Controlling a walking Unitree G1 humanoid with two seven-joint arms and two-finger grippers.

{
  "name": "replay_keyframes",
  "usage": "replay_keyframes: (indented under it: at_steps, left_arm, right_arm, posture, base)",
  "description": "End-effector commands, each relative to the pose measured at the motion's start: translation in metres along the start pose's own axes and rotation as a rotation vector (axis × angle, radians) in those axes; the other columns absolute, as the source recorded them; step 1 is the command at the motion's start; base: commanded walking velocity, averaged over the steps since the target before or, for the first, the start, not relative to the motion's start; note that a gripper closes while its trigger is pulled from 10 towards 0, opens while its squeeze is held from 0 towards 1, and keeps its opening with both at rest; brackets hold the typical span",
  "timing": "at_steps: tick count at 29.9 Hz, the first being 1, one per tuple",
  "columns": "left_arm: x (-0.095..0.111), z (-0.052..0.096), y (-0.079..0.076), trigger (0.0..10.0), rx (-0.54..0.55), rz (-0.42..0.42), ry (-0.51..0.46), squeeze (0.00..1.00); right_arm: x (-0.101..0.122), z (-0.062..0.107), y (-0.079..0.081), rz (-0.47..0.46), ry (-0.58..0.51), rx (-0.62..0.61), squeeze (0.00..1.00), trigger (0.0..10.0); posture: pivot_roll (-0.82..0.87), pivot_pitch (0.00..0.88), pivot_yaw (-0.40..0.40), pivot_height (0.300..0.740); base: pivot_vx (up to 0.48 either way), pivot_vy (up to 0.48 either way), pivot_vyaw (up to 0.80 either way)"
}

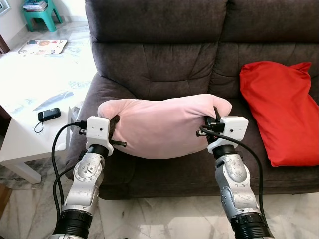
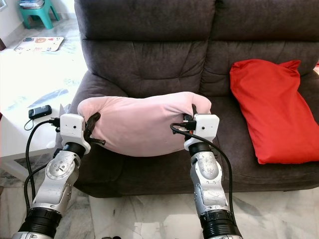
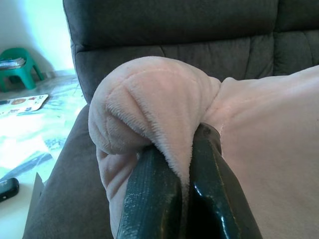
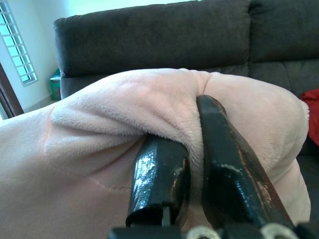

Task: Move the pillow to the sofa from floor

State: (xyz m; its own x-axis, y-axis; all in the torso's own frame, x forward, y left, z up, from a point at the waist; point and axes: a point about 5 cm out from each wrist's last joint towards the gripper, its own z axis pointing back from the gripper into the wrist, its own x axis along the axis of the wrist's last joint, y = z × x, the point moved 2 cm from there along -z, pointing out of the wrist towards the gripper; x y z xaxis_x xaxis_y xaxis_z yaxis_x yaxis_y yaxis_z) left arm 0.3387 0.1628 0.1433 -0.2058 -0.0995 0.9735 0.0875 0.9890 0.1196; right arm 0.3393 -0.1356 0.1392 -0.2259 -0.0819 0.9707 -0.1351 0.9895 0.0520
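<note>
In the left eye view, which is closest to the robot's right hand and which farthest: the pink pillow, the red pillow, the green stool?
1. pink pillow: pinched in the right hand.
2. red pillow: on the seat, to its right.
3. green stool: far corner, beyond the left hand.

Soft pale-pink plush pillow | lengthwise, sagging mid-span, pinched at both ends | raised above seat of dark grey-brown fabric sofa | off the floor
</note>
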Motion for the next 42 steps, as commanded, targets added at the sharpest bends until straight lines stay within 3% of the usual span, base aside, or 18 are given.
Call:
replay_keyframes:
  at_steps: [1, 26, 33, 39, 42]
  left_arm:
    - [0.016, -0.002, 0.01, 10.0, 0.046, -0.012, -0.071, 0.0]
    - [0.014, -0.002, 0.013, 10.0, 0.053, -0.009, -0.069, 0.0]
    - [0.013, -0.001, 0.012, 10.0, 0.049, -0.015, -0.066, 0.0]
    - [0.011, -0.002, 0.013, 10.0, 0.043, -0.012, -0.048, 0.0]
    - [0.009, -0.004, 0.008, 10.0, -0.013, 0.001, -0.022, 0.0]
  right_arm:
    - [0.006, -0.001, -0.004, -0.007, -0.028, -0.014, 0.0, 10.0]
    - [0.006, 0.0, -0.005, -0.005, -0.024, -0.019, 0.0, 10.0]
    - [0.006, 0.0, -0.004, -0.003, -0.02, -0.01, 0.0, 10.0]
    - [0.004, -0.011, -0.003, 0.047, 0.024, 0.011, 0.0, 10.0]
    - [0.011, -0.022, -0.001, 0.046, 0.008, 0.031, 0.0, 10.0]
  posture:
    - [0.08, 0.115, -0.017, 0.74]
    - [0.08, 0.117, -0.017, 0.74]
    - [0.08, 0.117, -0.018, 0.74]
    - [0.07, 0.114, -0.019, 0.74]
    - [0.07, 0.111, -0.022, 0.74]
  base:
    - [0.315, 0.0, 0.0]
    - [0.345, 0.0, 0.0]
    - [0.0, 0.0, 0.0]
    - [0.0, 0.0, 0.0]
    - [0.0, 0.0, 0.0]
